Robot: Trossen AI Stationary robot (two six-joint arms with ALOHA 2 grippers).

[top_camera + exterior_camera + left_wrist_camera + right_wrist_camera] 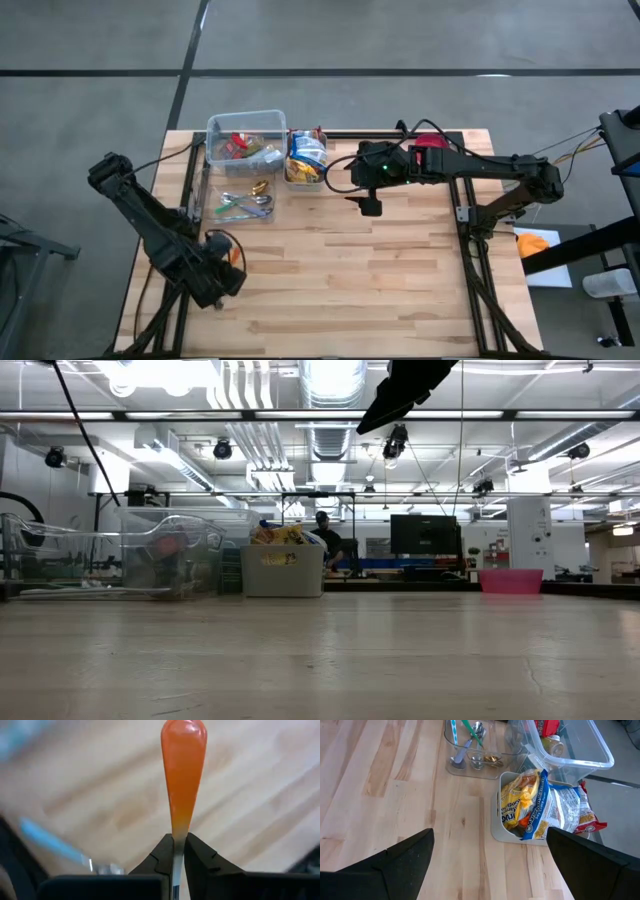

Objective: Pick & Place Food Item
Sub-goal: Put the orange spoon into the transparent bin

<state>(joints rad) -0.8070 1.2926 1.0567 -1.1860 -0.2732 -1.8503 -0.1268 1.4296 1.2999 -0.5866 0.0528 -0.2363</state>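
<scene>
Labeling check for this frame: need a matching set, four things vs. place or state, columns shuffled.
Things:
1. left pincer
2. right pincer
3. snack bags
4. cutlery

States or places:
A. in the small grey bin
B. open, above the snack bin
C. in the clear tray beside the big clear tub
D. shut on an orange-handled utensil

Pairs: 1-D, 2-B, 3-A, 4-C

Cutlery tray [470, 762] – pink tub [510, 581] beyond
</scene>
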